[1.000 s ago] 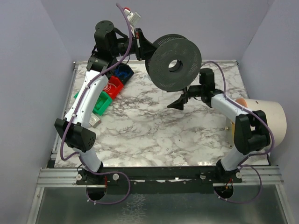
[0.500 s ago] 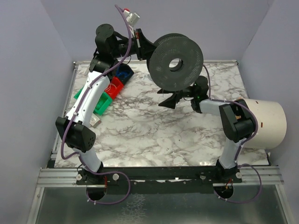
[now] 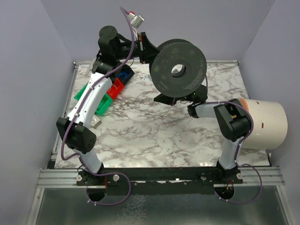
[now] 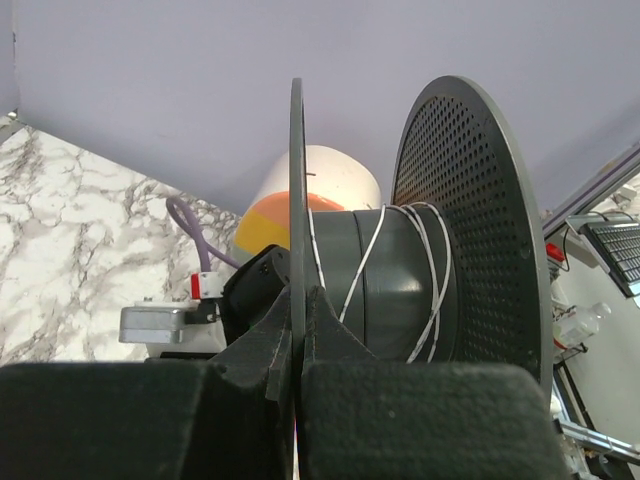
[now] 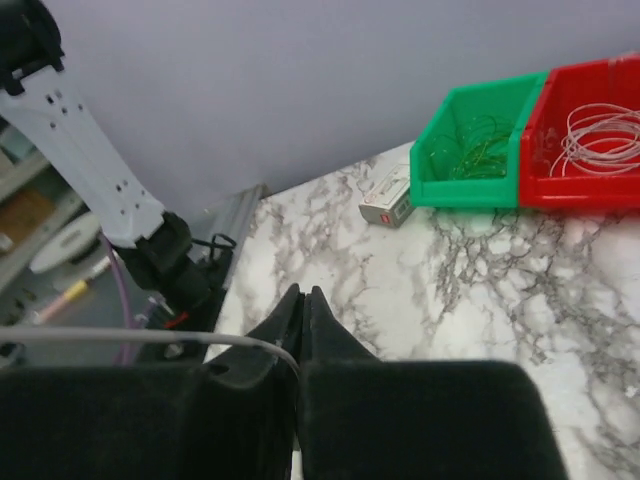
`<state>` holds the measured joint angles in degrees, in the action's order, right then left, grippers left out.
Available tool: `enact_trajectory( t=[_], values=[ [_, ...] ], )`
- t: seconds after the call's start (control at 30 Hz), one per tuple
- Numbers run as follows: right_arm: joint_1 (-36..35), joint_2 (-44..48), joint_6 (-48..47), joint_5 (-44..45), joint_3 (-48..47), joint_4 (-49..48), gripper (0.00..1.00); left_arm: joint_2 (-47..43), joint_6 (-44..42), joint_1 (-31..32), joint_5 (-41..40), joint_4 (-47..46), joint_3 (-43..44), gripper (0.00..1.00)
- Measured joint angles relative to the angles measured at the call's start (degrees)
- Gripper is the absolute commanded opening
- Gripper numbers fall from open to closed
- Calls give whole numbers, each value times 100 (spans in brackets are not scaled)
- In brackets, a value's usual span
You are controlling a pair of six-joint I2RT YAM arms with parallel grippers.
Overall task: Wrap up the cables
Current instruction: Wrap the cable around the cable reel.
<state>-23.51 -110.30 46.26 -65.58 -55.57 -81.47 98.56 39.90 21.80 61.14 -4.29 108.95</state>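
Observation:
A big black two-flanged spool hangs in the air over the back of the table. My left gripper is shut on the edge of one flange, which runs straight down between its jaws. Thin light-coloured cables cross the dark hub in a few loose turns. Just below the spool's lower rim sits my right gripper. In its wrist view the jaws are shut, and a grey cable comes in from the left and ends pinched between them.
Green, red and blue bins stand at the back left, the red one holding pale wire coils. A small grey box lies beside the green bin. A large white cylinder sits at the right edge.
My right gripper has swung left under the spool and gone from open to shut on the cable. The left arm has shifted the spool slightly right.

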Motion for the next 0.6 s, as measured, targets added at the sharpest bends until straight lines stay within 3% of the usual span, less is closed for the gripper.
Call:
enact_trajectory(
  t=[0.1,0.3,0.43,0.6],
  values=[
    [55,59,151,350,153,142,0,0,-2,-4,2,2,-7,0],
    [616,662,-42,1314,310,1403,0,-48,-234,-4,-2,232,-7,0],
    [1534,966,74,1504,205,1829,0,-160,-1025,-4,-87,1043,31,0],
    [2295,1108,109,984,-343,2538,0,-236,-2378,-4,-726,2238,181,0]
  ],
)
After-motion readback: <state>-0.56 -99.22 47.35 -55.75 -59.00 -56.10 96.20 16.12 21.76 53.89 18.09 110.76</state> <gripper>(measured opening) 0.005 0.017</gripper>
